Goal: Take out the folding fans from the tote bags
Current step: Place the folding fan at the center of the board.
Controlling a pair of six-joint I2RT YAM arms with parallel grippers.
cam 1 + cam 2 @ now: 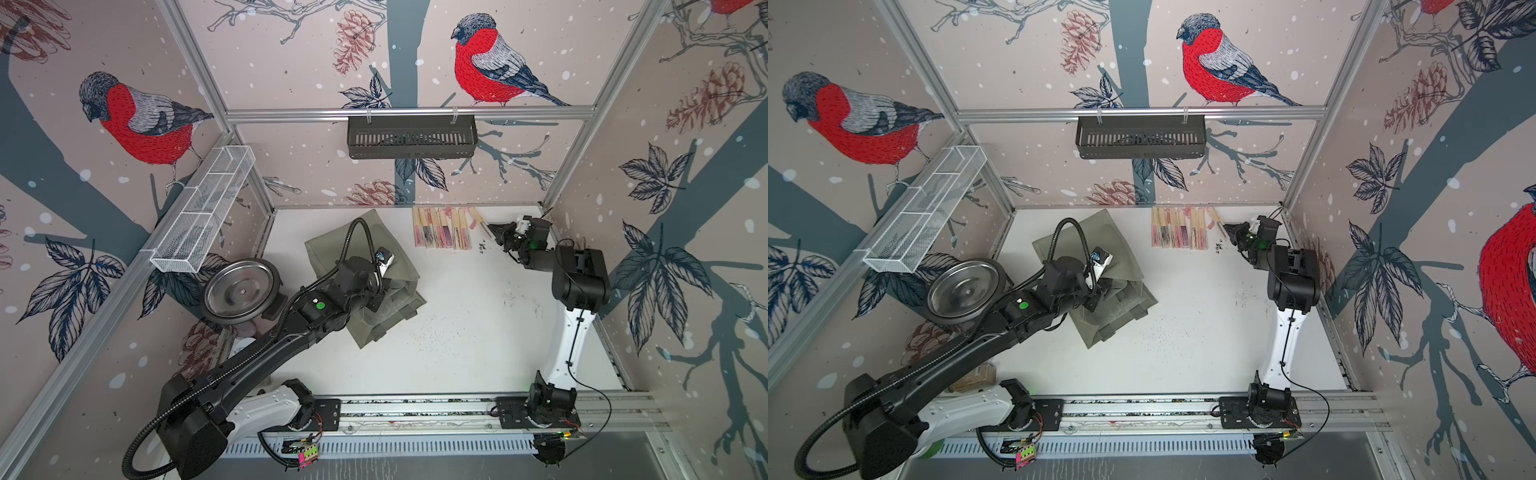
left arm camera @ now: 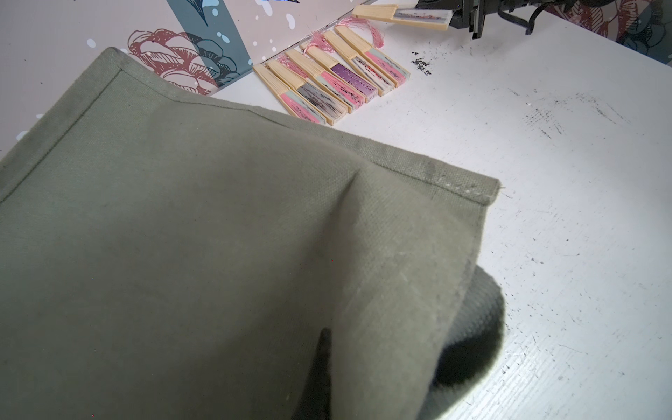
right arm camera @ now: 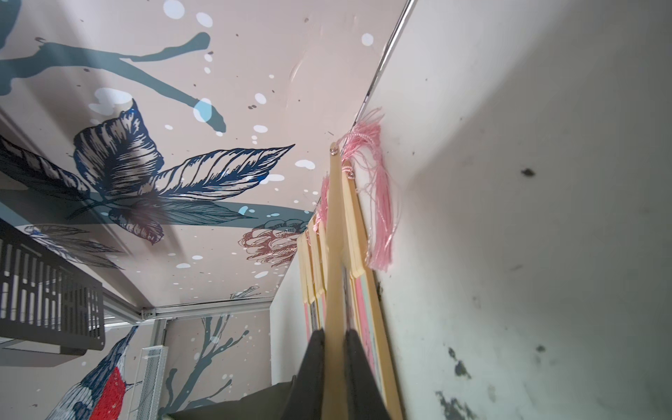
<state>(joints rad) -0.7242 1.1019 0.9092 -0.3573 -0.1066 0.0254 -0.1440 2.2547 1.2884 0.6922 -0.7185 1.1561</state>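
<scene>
Gripping one folding fan (image 1: 478, 220) by one end in the right pincer (image 1: 494, 232), tilted, pale bamboo end pointing away from the fingertips. Just past that pincer's tip, lying side by side on the white tabletop (image 1: 457, 324): a row of folding fans (image 1: 441, 233), pink and purple fabric showing. Well apart from the right pincer, sunk into the crumpled olive tote bag (image 1: 328, 253): the left pincer (image 1: 388, 286), seemingly pinched on a fold, though mostly hidden by wrist and cloth. On the left pincer's side away from the right pincer, tipped up: a steel bowl (image 1: 241, 291).
</scene>
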